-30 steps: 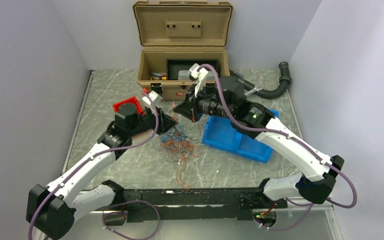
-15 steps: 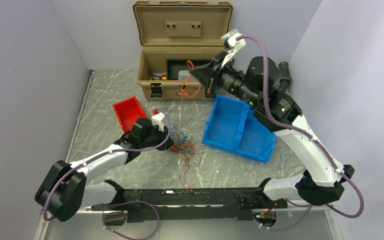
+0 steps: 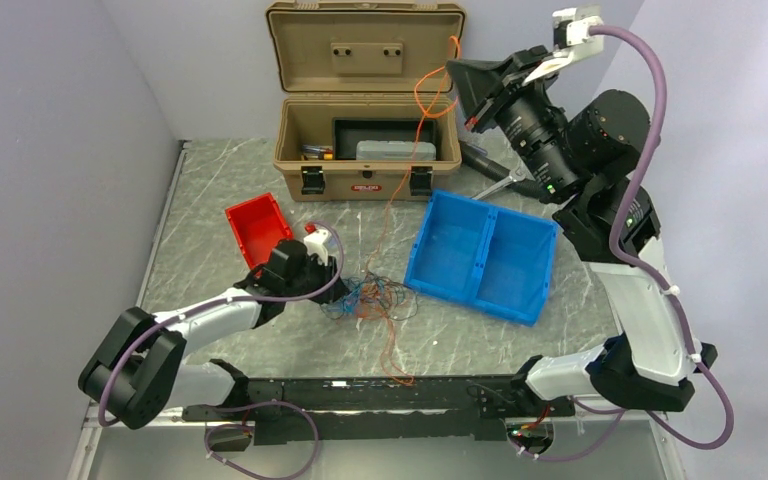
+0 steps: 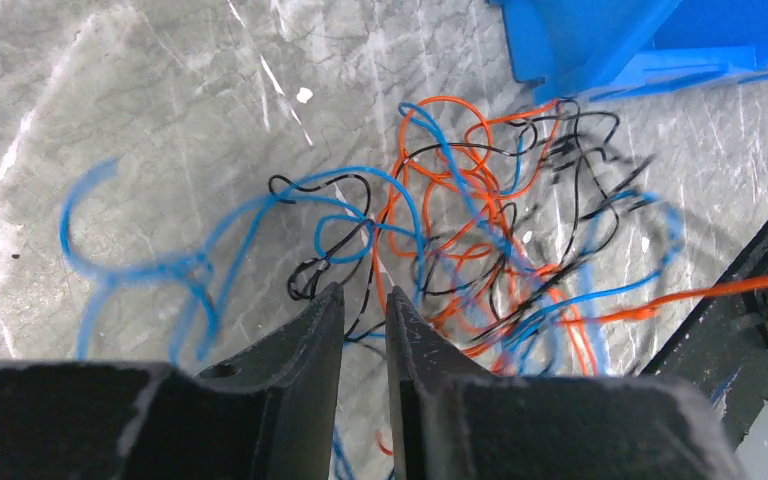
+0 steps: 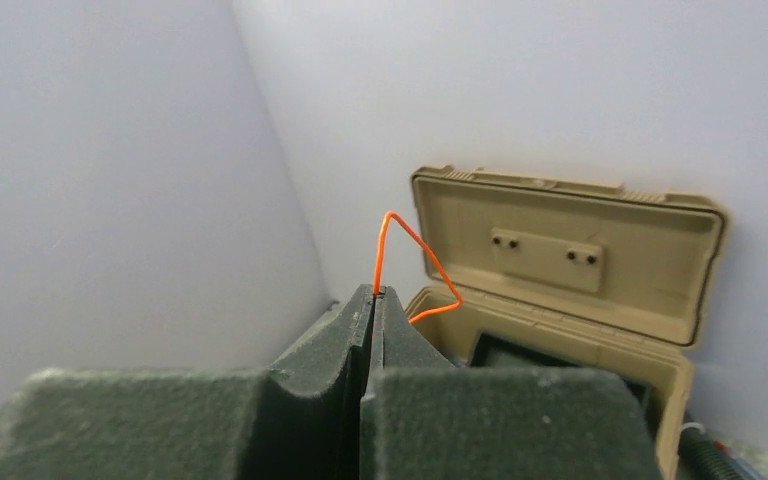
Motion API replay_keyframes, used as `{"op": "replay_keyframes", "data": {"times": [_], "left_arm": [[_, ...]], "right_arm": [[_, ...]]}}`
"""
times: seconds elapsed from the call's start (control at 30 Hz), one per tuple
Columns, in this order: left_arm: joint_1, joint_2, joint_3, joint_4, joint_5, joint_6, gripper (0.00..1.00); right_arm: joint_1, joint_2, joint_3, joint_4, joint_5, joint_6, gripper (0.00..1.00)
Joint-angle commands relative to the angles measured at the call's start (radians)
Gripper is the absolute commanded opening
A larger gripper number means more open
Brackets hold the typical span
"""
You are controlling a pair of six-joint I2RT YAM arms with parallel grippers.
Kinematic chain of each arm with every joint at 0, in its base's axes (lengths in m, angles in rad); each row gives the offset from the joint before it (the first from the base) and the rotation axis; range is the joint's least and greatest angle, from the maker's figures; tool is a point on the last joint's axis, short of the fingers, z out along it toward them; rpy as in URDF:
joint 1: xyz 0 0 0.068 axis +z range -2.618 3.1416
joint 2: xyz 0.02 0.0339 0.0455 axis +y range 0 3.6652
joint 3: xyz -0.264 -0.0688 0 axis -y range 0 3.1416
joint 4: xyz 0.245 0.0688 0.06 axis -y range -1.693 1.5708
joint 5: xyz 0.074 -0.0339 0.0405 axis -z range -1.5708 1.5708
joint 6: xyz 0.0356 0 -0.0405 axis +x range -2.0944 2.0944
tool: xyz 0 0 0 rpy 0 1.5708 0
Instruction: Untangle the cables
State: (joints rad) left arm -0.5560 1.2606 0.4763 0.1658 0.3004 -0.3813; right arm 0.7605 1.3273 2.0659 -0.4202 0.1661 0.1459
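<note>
A small red plastic bin [image 3: 253,225] is seen toward the left edge of a grey marble-patterned bench [image 3: 210,185]. Just right of it, the left hand [image 4: 364,300] is held low over the bench. Its fingers are set close together with a narrow gap left between them. Black and blue strands lie at that gap, but none is seen to be pinched.

Right at its tips, about midway along the near edge, a tangle of thin red-orange, blue and black cables [image 3: 370,295] is spread on the bench. An open tan plastic case [image 3: 340,178] is stood at the far edge. A blue two-compartment bin [image 3: 480,255] is placed just right of the tangle.

Farthest right, the right hand [image 5: 373,293] is held high above the case. Its fingers are pressed together on one long orange wire [image 5: 424,255] that runs down into the tangle.

Several things could go wrong from here:
- With the bundle not clamped by the left hand, the whole tangle could be dragged upward with the orange wire.
- Crossings could be drawn into tighter knots.
- The thin wire could slip from the pressed fingers.
- The wire could snag on the case lid.

The cables are seen as loose overlapping loops. Orange coils are massed at the centre, blue arcs are flung outward, and fine black strands are threaded across both.
</note>
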Motion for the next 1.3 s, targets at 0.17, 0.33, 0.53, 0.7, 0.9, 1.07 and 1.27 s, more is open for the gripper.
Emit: {"op": "replay_keyframes", "data": {"times": [0.17,0.33,0.53,0.7,0.9,1.07,1.27], "left_arm": [[0.0,-0.15,0.022,-0.046,-0.009,0.015,0.35],[-0.001,-0.293,0.088,-0.101,-0.036,0.046,0.61],[-0.002,-0.367,0.143,0.013,0.091,0.12,0.69],[-0.002,-0.29,0.178,0.083,0.223,0.143,0.65],[-0.031,-0.171,0.197,0.083,0.267,0.15,0.56],[-0.055,-0.111,0.2,0.082,0.294,0.164,0.51],[-0.066,-0.091,0.216,0.078,0.335,0.178,0.25]], "right_arm": [[-0.008,-0.05,-0.049,0.049,0.167,-0.07,0.0],[-0.007,-0.121,-0.191,0.067,0.127,-0.011,0.0],[-0.007,-0.138,-0.236,0.08,0.077,0.025,0.0],[-0.008,-0.119,-0.208,0.078,0.049,0.034,0.0],[-0.007,-0.1,-0.176,0.078,0.033,0.035,0.0],[-0.007,-0.091,-0.171,0.081,0.031,0.032,0.0],[-0.008,-0.084,-0.185,0.084,0.032,0.031,0.0]]}}
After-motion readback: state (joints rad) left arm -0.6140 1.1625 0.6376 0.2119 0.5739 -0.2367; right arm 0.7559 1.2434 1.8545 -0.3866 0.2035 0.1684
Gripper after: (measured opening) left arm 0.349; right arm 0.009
